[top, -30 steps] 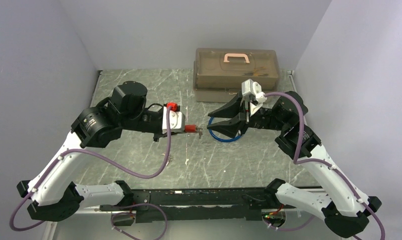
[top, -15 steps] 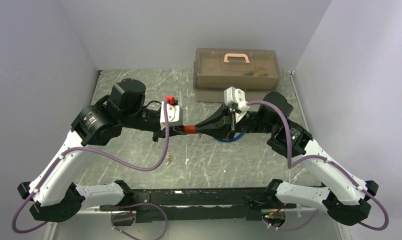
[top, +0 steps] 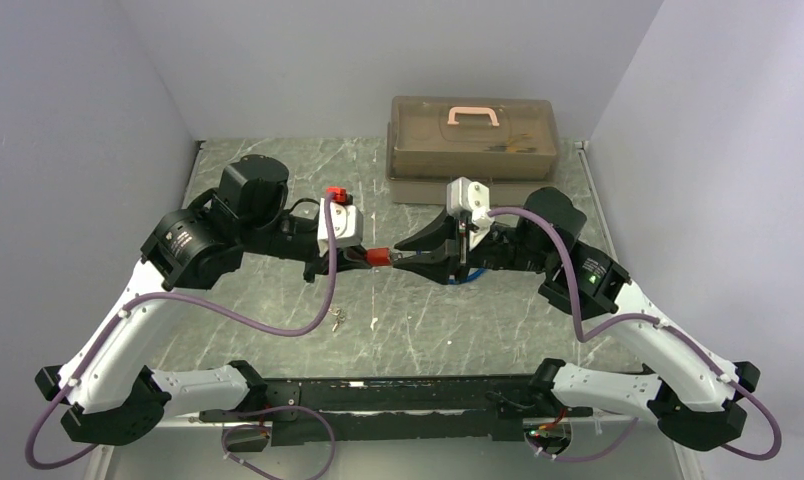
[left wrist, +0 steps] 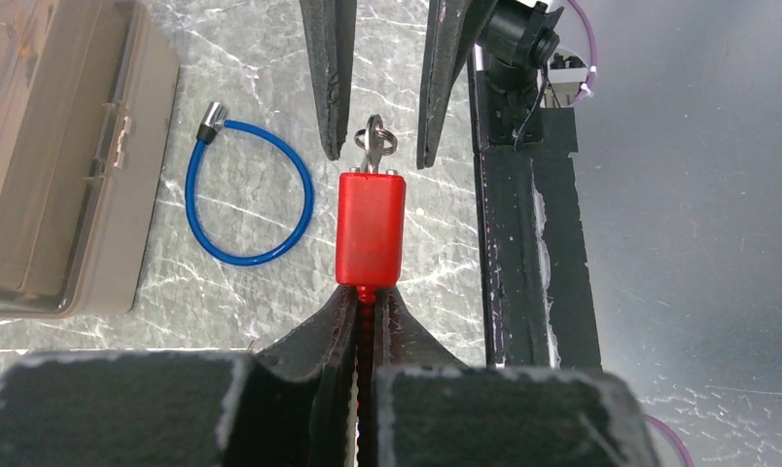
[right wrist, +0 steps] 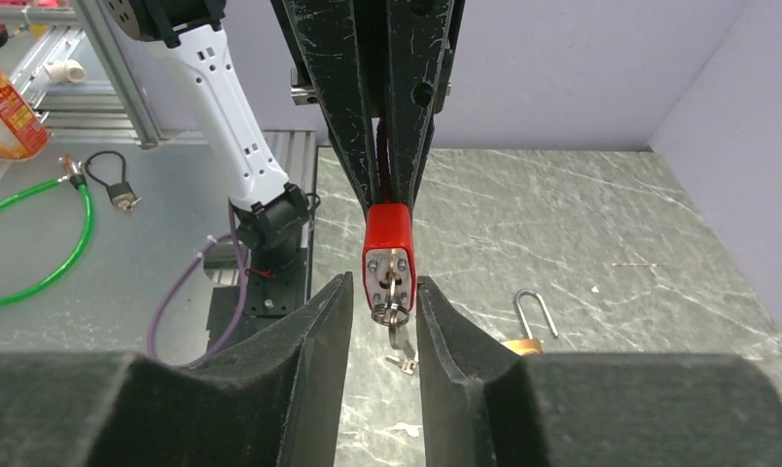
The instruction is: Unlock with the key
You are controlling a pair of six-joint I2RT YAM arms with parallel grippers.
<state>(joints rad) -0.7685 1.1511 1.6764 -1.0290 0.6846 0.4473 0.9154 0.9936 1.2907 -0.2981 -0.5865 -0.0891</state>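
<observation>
A grey-green stone surface (top: 448, 320) fills the floor of the scene. At its far side, a little to the right, stands a brown half-clear box (top: 473, 140) with a pink handle on the lid. The left arm (top: 128, 320) and the right arm (top: 658, 340) both reach toward the middle and meet there, on the near side of the box.

The left tool (left wrist: 368, 302) is pressed together and pinches the thin end of a red lock (left wrist: 370, 229). It holds the lock in the air above the middle of the surface, with the other end turned to the right arm. The right tool (right wrist: 381, 292) is spread. One finger stands on each side of the lock's free end, and a small gap shows on both sides.

A blue cable (left wrist: 307, 199) lies in a loop on the surface, between the box and the right tool. A small brass lock (right wrist: 521, 344) lies on the surface, partly hidden behind a finger of the right tool.

The key (left wrist: 375, 146) sits in the free end of the red lock, between the right tool's fingers, and it carries a metal ring. A few loose keys (top: 338, 319) lie on the surface nearer to the arm bases, left of the middle.
</observation>
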